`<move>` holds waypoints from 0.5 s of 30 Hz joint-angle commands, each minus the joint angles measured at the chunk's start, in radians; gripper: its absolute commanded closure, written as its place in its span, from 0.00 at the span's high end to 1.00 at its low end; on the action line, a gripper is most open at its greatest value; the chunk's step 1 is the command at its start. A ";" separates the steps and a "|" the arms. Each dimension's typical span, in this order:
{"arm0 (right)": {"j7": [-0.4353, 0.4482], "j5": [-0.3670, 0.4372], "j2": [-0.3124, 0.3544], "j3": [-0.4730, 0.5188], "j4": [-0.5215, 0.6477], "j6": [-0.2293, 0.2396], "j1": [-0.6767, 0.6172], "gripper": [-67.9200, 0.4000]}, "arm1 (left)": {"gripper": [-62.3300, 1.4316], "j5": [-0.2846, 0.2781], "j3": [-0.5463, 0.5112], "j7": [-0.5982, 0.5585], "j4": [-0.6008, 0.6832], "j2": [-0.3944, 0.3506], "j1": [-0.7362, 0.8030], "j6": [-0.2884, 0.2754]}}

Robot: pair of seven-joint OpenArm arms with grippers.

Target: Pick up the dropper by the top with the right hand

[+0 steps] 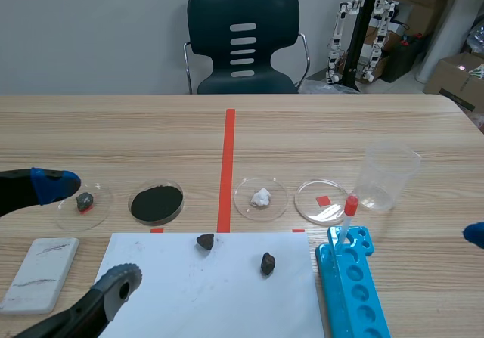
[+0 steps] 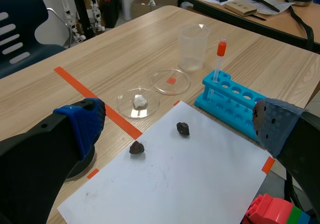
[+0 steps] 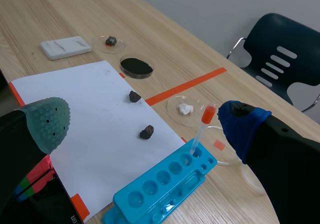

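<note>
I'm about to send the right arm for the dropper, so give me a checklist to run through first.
1. Right gripper open: ok.
2. Dropper standing in the blue rack: ok.
3. Its red top uncovered, nothing touching it: ok.
4. Right gripper around the top: not ok, it is apart from it.
5. Clear cup out of the path: cannot tell, it stands close beyond the rack.
6. Left gripper away from the dropper: ok.

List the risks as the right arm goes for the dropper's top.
1. The dropper leans in the blue rack's end hole. The right gripper's thick, wide-open fingers could tip it instead of catching its small red bulb.
2. The clear cup and a clear petri dish sit just beyond the rack, so a finger may bump them.
</note>
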 commanded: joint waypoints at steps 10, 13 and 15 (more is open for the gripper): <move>0.011 0.019 0.005 0.005 0.012 0.000 0.006 0.92 | 0.99 -0.011 -0.002 -0.013 0.005 0.005 0.010 0.000; 0.011 0.019 0.005 0.005 0.012 0.000 0.006 0.92 | 0.99 -0.011 -0.002 -0.013 0.005 0.005 0.010 0.000; 0.011 0.019 0.005 0.005 0.012 0.000 0.006 0.92 | 0.99 -0.011 -0.002 -0.013 0.005 0.005 0.010 0.000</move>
